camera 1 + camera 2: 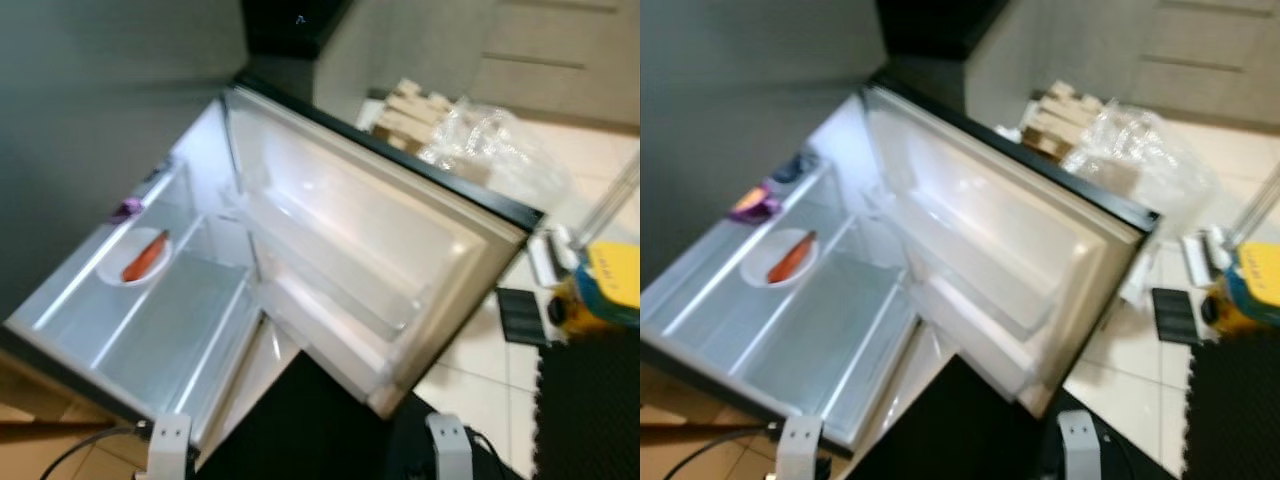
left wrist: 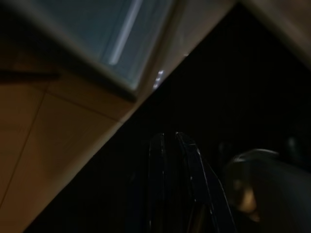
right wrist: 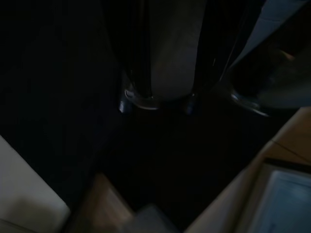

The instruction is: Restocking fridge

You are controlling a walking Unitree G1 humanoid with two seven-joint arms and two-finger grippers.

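Note:
The fridge (image 1: 150, 340) stands open before me, its white door (image 1: 380, 230) swung wide to the right with bare door racks. On a lit inner shelf lies a white plate (image 1: 133, 262) with an orange carrot (image 1: 145, 257) on it. A purple item (image 1: 127, 208) and a blue one (image 1: 790, 168) sit on the shelf above. Both arms hang low at the bottom of the eye views. In the dark left wrist view my left gripper (image 2: 170, 145) has its fingers together. My right gripper (image 3: 163, 103) hangs with a gap between its fingers and nothing in it.
On the tiled floor beyond the door lie a clear plastic bag (image 1: 490, 140) and a pale wooden crate (image 1: 410, 115). A yellow and blue object (image 1: 610, 285) and small dark items sit at the right. A black mat (image 1: 590, 410) covers the floor near my feet.

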